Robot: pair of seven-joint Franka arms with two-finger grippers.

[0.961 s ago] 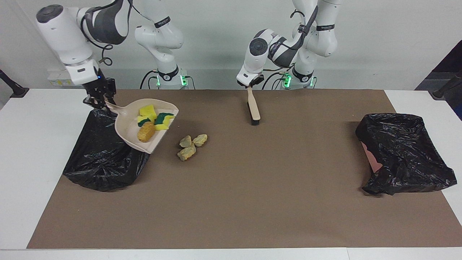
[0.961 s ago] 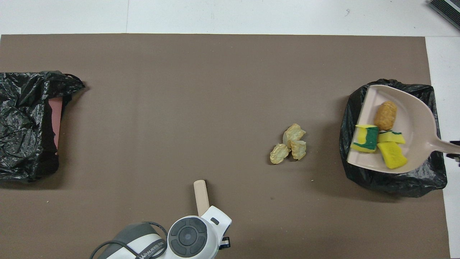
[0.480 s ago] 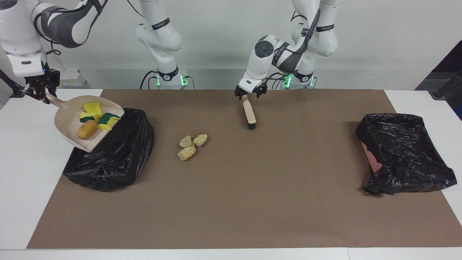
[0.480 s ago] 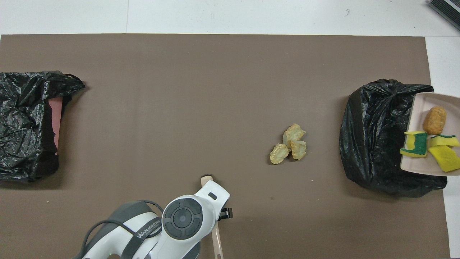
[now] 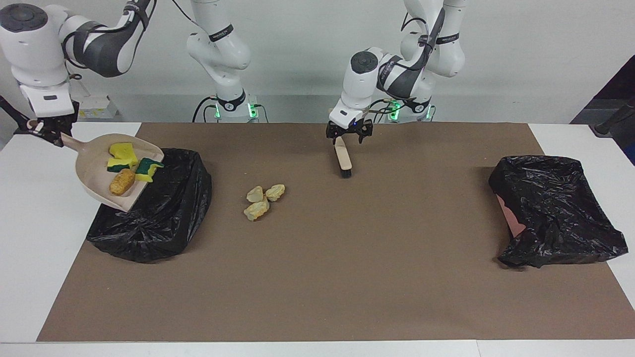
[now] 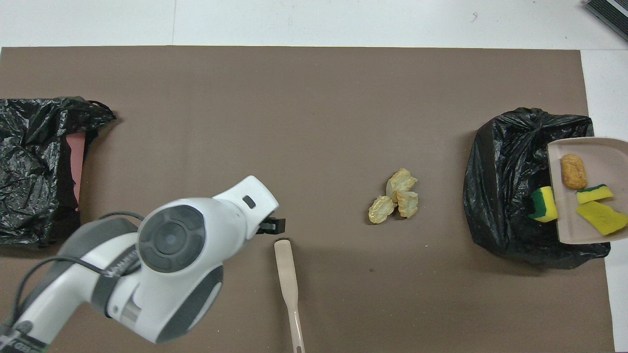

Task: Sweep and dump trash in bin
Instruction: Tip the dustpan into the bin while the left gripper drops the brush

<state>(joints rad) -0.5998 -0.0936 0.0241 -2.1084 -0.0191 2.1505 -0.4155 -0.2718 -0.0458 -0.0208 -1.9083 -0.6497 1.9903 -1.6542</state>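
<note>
This looks like a robot lab, not a home. Two white robot arms [image 5: 218,44] stand bolted at one end of a big white table [image 5: 30,238], with little green lights [image 5: 250,108] at their feet. A plain brown mat [image 5: 347,277] covers the table. Near the arms is a bare grey wall [image 5: 521,59], with black cables hanging from the arms.

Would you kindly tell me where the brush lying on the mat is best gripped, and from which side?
Grip the brush by its slim handle, the end nearest the robots, coming straight down from above. It lies flat on the mat, bristle end pointing away, and the handle is its narrowest part.
</note>
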